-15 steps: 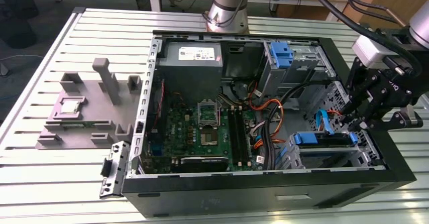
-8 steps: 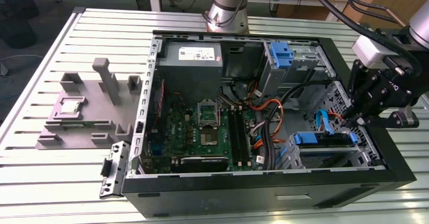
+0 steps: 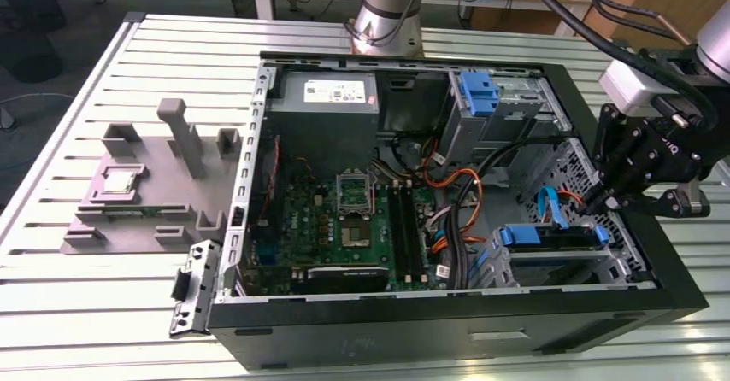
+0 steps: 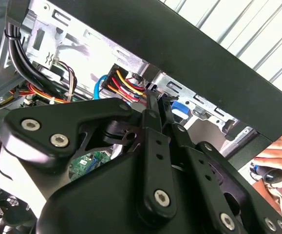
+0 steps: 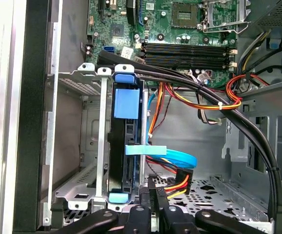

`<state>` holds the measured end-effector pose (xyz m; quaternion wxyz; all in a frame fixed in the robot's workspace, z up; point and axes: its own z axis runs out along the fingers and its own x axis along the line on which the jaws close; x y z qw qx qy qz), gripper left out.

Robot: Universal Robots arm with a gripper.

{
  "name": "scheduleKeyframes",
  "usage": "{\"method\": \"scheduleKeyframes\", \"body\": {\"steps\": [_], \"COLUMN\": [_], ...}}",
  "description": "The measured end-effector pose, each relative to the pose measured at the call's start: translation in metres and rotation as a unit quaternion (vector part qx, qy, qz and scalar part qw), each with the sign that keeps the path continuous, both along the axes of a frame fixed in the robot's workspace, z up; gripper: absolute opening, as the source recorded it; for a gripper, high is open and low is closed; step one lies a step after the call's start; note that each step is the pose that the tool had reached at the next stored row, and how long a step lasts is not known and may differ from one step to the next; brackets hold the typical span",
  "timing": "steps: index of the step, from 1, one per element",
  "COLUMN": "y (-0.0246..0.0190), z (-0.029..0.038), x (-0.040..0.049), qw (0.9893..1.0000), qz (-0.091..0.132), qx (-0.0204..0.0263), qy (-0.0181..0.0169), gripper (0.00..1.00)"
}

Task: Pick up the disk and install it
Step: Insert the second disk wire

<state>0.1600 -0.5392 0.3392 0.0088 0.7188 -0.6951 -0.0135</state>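
Already seated: disk sits in its bay, gripper alongside

Gripper (image 3: 630,195) hovers at the case's right wall in the exterior view, fingers (image 5: 153,195) pressed together, holding nothing. Disk (image 5: 126,146) stands on edge in the metal drive cage (image 5: 89,141), just beside the fingertips, long axis running away from them toward the motherboard (image 3: 342,219). No legible writing worth noting.
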Motion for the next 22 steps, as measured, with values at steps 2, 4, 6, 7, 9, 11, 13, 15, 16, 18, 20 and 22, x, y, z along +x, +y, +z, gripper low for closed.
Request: {"method": "scheduleKeyframes", "body": {"steps": [2,4,6,7,9,11,13,15,16,18,20,22], "y": [0.0000,0.0001,0.0000,0.0000,0.0000,-0.0001,-0.0004,-0.0017,-0.0022,-0.0037,-0.0046,-0.0064], "z": [0.0000,0.0000,0.0000,0.0000,0.0000,-0.0001,0.0000,0.0000,0.0000,0.0000,-0.0001,0.0000], "x": [0.0000,-0.0006,-0.0049,-0.0075,-0.0129,-0.0177,-0.0224,-0.0261,-0.0271,-0.0278,-0.0278,-0.0278], "qw": [1.0000,1.0000,1.0000,1.0000,0.9999,0.9999,0.9998,0.9997,0.9997,0.9996,0.9996,0.9996], "qz": [0.000,0.000,0.000,0.000,0.000,0.000,0.000,0.000,0.000,0.000,0.000,0.000], "qx": [0.0000,-0.0001,-0.0001,-0.0001,0.0000,0.0000,0.0000,-0.0006,-0.0013,-0.0040,-0.0068,-0.0096], "qy": [0.0000,-0.0001,-0.0035,-0.0061,-0.0116,-0.0166,-0.0214,-0.0252,-0.0262,-0.0270,-0.0271,-0.0271], "gripper": [0.16,0.16,0.16,0.16,0.16,0.16,0.16,0.16,0.16,0.16,0.16,0.16]}}
